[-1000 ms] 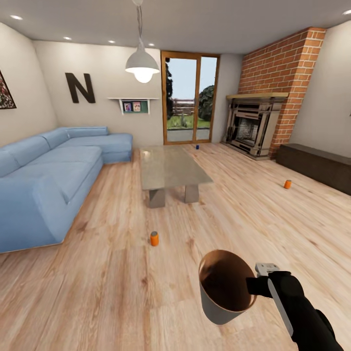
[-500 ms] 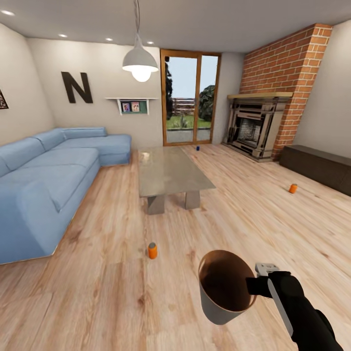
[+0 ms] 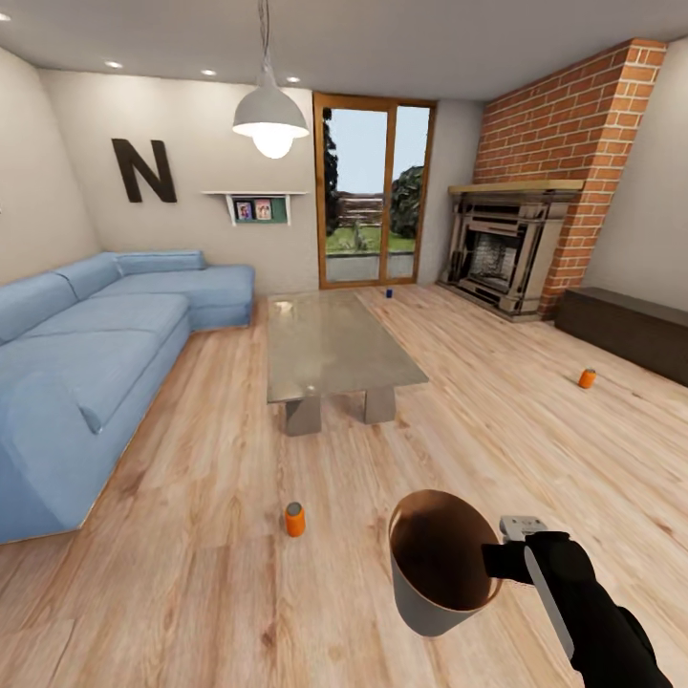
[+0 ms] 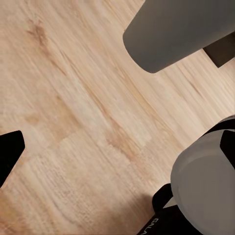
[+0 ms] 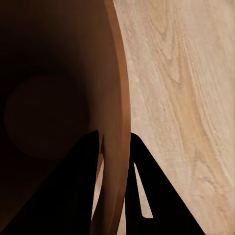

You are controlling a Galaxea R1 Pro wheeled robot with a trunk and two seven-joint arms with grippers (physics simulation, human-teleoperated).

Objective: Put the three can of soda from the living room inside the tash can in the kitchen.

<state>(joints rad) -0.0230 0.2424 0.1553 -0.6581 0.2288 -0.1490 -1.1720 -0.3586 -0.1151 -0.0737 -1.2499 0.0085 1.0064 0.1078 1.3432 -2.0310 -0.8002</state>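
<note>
Right gripper [image 3: 492, 559] clamps the trash can [image 3: 430, 573] rim; nearest orange can [image 3: 294, 520] stands upright ahead-left of it. Left gripper [image 4: 7, 152] state: cannot tell.

The robot's head camera advances across the light wood plank floor [image 3: 191, 497]: the nearest orange soda can [image 3: 294, 520] and the stone-topped low table [image 3: 330, 349] loom closer.

Pendant lamp [image 3: 270, 117] above stone-topped table [image 3: 330, 346].
</note>
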